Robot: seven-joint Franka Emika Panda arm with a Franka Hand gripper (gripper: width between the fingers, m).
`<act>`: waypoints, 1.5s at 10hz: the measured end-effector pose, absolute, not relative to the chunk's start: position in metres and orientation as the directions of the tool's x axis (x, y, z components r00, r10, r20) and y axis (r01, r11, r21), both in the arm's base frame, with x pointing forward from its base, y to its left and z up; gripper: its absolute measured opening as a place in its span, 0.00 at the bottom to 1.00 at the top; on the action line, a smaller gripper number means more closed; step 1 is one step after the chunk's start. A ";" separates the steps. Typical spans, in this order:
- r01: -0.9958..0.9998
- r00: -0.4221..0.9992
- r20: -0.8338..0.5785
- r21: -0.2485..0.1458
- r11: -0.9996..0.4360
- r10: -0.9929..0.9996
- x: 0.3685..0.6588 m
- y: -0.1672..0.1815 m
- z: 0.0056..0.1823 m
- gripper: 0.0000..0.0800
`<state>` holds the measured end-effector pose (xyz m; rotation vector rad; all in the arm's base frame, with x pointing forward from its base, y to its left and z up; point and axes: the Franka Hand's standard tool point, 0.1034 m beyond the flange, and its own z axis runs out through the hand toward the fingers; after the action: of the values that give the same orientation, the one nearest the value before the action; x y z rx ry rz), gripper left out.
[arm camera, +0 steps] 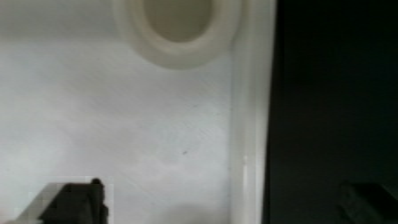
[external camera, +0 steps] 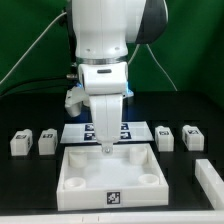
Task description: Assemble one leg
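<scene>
Spread, empty fingers [arm camera: 71,203] of the gripper [external camera: 103,147] are hovering astride the far wall of the tray [external camera: 75,186] (one round socket [arm camera: 178,30] close below). Four legs [external camera: 46,140] are sitting on the table [external camera: 30,195] beyond its rim, two on each side, and a white block [external camera: 210,175] is lying nearer.

White leg [external camera: 45,142]; white tray [external camera: 75,172] with black-and-white tag [external camera: 113,196]

Robotics lab bench: white robot arm [external camera: 100,40] over a black table [external camera: 30,200], green backdrop curtain [external camera: 20,30] behind, loose cable [external camera: 35,50], fiducial-tagged legs [external camera: 165,137] and a marker board [external camera: 140,130] on the tabletop
</scene>
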<state>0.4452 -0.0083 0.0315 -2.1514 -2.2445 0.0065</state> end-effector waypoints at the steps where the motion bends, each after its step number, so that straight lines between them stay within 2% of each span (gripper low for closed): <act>1: 0.999 -0.041 0.025 -0.024 0.041 0.999 0.446 -0.007 0.024 0.81; 4: 0.999 -0.039 0.028 -0.031 0.039 0.999 0.447 -0.006 0.017 0.81; 7: 0.999 -0.038 0.028 -0.033 0.039 0.999 0.447 -0.007 0.017 0.31; 8: 0.999 -0.038 0.028 -0.033 0.039 0.999 0.447 -0.007 0.017 0.31; 9: 0.999 -0.038 0.028 -0.032 0.038 0.999 0.447 -0.007 0.017 0.09; 10: 0.999 -0.038 0.028 -0.032 0.038 0.999 0.447 -0.007 0.017 0.07; 15: 0.999 -0.038 0.028 -0.032 0.038 0.999 0.447 -0.007 0.017 0.07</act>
<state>0.4471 -0.0070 0.0168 -2.1498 -2.2331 0.0054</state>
